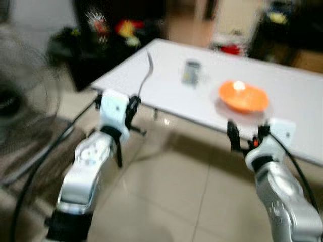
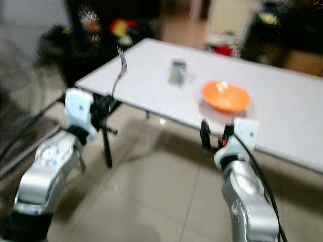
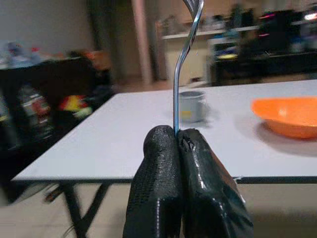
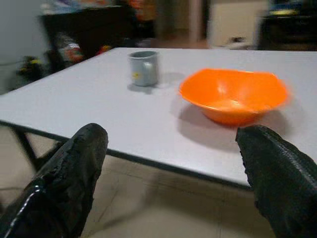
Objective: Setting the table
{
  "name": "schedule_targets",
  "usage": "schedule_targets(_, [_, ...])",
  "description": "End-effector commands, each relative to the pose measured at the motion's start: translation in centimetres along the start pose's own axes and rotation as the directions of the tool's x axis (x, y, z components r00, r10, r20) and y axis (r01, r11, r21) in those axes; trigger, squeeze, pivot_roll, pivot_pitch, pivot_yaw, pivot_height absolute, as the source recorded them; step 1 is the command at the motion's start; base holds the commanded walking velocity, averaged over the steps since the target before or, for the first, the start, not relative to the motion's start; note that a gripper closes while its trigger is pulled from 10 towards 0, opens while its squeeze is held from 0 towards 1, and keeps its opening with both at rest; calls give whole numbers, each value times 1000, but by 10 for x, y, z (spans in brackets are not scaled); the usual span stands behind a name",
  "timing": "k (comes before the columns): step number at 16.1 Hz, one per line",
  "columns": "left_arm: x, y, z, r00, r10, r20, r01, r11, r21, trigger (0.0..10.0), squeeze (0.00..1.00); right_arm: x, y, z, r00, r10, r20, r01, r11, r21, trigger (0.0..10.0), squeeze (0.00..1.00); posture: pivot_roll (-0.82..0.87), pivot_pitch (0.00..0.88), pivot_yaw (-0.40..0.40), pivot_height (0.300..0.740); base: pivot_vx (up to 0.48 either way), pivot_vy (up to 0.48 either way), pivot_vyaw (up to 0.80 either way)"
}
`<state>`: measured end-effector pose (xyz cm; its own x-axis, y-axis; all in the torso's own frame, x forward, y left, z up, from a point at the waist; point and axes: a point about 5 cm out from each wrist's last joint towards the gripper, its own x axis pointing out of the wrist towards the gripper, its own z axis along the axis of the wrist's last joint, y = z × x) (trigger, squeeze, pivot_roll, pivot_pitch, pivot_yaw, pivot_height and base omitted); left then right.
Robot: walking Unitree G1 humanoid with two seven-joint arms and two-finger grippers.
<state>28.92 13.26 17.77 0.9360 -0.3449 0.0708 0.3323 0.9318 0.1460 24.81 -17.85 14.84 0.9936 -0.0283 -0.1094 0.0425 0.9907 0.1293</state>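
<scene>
My left gripper [image 1: 134, 107] is shut on a metal fork [image 1: 147, 74], whose handle rises from between the fingers [image 3: 163, 158] with the tines up. It hovers in front of the near left edge of the white table [image 1: 166, 93]. My right gripper [image 1: 247, 133] stands open in front of the table's near edge, just short of an orange bowl [image 1: 243, 96] that rests on the tabletop. A grey mug [image 1: 191, 71] stands on the table behind and left of the bowl, also seen as the mug [image 4: 144, 68] in the right wrist view.
Tiled floor [image 1: 171, 196] lies below both arms. A fan [image 1: 20, 101] stands at the left. Dark shelves with coloured clutter [image 1: 108, 27] are behind the table's far left. More dark furniture [image 1: 282, 30] is at the back right.
</scene>
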Motion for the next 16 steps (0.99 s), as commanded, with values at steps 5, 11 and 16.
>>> schedule_targets(5, [7, -6, -1, 999, -41, -6, 41, 999, 1, 10000, 0, -3, -4, 0, 1000, -16, -4, 16, 1000, 3, 10000, 0, 32, 0, -23, 740, 320, 0, -788])
schedule_targets(11, [9, -8, -1, 998, -62, -2, 62, 998, 4, 10000, 0, -3, -4, 1, 1000, -17, -1, 17, 1000, 6, 10000, 0, 28, 0, -18, 740, 320, 0, -788])
schedule_targets(16, [12, -5, -1, 998, -65, -11, 65, 998, 18, 10000, 0, -2, 2, 2, 999, 40, -2, -40, 999, -4, 10000, 0, 31, 0, -12, 740, 317, 0, 0])
